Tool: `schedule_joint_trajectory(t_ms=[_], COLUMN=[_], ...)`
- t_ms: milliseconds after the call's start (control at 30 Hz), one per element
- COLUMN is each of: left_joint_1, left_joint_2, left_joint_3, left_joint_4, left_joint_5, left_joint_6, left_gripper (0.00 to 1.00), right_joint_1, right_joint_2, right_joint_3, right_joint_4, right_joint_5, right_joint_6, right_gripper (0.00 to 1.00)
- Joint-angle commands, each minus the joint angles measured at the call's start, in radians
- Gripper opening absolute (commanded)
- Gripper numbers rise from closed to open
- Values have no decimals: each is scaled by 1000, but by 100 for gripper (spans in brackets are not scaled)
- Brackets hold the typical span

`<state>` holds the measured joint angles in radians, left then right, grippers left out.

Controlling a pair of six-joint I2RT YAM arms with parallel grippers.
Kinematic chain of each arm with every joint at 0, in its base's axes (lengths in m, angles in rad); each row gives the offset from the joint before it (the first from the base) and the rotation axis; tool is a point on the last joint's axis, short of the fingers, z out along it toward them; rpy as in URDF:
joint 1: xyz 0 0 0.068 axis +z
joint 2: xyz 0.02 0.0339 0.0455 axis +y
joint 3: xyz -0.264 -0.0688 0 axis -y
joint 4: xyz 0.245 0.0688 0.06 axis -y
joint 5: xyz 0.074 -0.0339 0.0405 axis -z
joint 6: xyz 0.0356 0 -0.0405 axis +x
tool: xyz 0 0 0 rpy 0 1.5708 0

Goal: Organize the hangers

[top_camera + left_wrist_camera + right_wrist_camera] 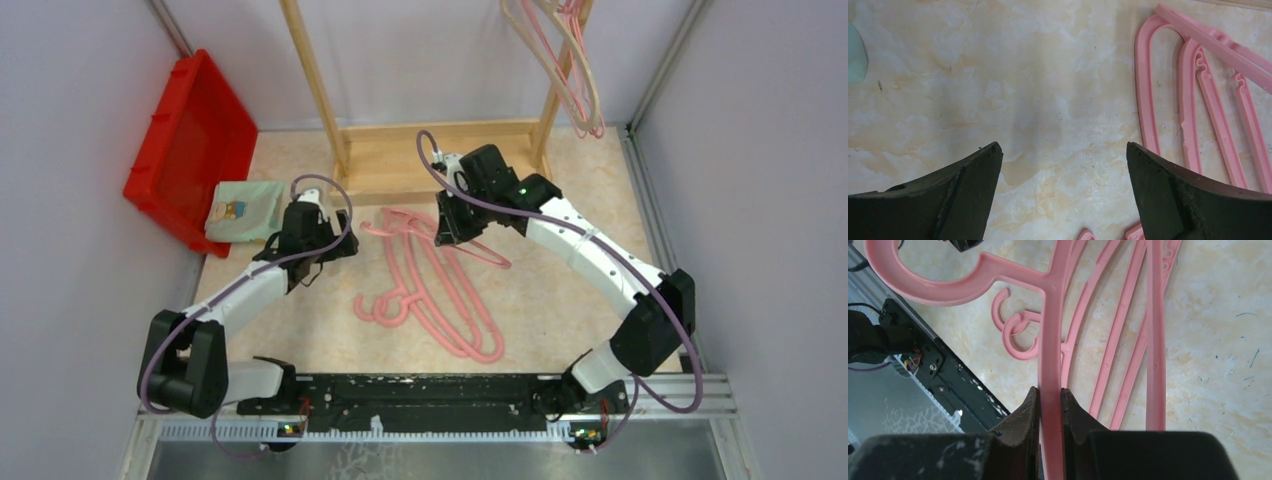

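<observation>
Both fingers of my right gripper (pixel 1049 399) were clamped on the pink hanger (pixel 1050 340), pinching one slim arm a little way down from its hook, just in front of the wooden rack (pixel 440 160). My left gripper (pixel 1063 150) hung with jaws wide apart over bare table (pixel 998 75), in front of the rack's left foot, beside the loose hangers (pixel 445 295). To lift well, I judged I should rise slowly, keep the hook free of its tangled neighbours, then carry it to the hung hangers (pixel 570 70) at the rack's right end.
</observation>
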<state>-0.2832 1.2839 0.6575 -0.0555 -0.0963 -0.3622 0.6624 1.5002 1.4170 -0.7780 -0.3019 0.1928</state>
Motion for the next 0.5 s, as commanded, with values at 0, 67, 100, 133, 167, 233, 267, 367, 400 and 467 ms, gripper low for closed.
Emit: schedule_joint_trajectory(t_ms=[0,67,100,133,167,233,267,367,400,467], left_joint_1=[5,5,5,5,6,4,5,5,6,6], left_joint_2=[-32,-36,-38,-41,-43,-46,-48,-52,-52,-54], left_joint_3=[-6,-6,-6,-4,-3,1,3,5,8,12], left_joint_4=[-10,-8,-9,-10,-14,-22,-26,-30,-35,-36], left_joint_5=[-13,-14,-17,-18,-17,-18,-18,-20,-23,-27], left_joint_6=[3,-1,-2,-2,-1,-2,0,6,6,6], left_gripper=[99,99,99,99,99,99,99,99,99,99], right_joint_1=[-6,-6,-6,-6,-6,-6,-6,-5,-6,-6], right_joint_2=[-78,-94,-104,-116,-125,-138,-138,-121,-118,-116], right_joint_3=[77,14,-16,-33,-36,-8,18,136,174,246], right_joint_4=[-30,-27,-19,-11,-7,-12,-24,-98,-116,-137], right_joint_5=[20,15,2,-14,-23,-26,-17,30,52,95], right_joint_6=[-27,-33,-26,-18,-9,-2,-4,-28,-31,-30], right_gripper=[0,0,0,0,0,0,0,0,0,0])
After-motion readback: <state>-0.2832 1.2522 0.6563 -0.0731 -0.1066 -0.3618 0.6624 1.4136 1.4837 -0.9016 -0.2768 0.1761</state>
